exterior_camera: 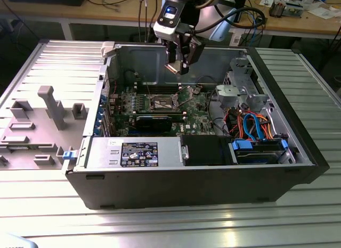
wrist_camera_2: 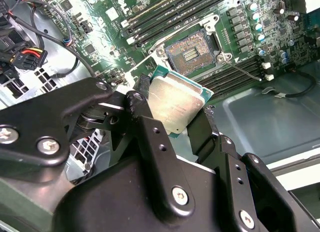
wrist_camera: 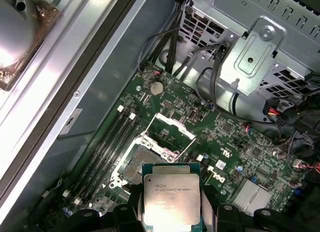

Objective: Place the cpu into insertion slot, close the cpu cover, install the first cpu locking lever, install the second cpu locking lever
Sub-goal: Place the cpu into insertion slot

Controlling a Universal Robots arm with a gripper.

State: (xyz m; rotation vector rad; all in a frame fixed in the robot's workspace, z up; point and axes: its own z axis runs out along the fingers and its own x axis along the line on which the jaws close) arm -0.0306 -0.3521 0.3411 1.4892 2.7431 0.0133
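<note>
My gripper (exterior_camera: 179,68) hangs inside the open computer case, above the green board, shut on the cpu (wrist_camera_2: 176,102) by two opposite edges. The silvery-topped cpu (wrist_camera: 171,199) is held between the black fingers (wrist_camera_2: 142,100), tilted in the second wrist view. The insertion slot (wrist_camera: 141,164) lies bare below and a little to one side of the chip, its dark pin field showing (wrist_camera_2: 192,51). The cpu cover (wrist_camera: 173,128) stands swung up at the slot's edge toward the drive cage. A thin wire lever (wrist_camera_2: 244,71) lies loose beside the slot.
Black memory slots (wrist_camera: 107,147) run alongside the socket. A metal drive cage (exterior_camera: 242,90) with orange and blue cables (exterior_camera: 250,125) fills the case on the exterior view's right. The case's rear wall (exterior_camera: 138,58) stands close behind the gripper. A grey fixture tray (exterior_camera: 37,120) lies outside.
</note>
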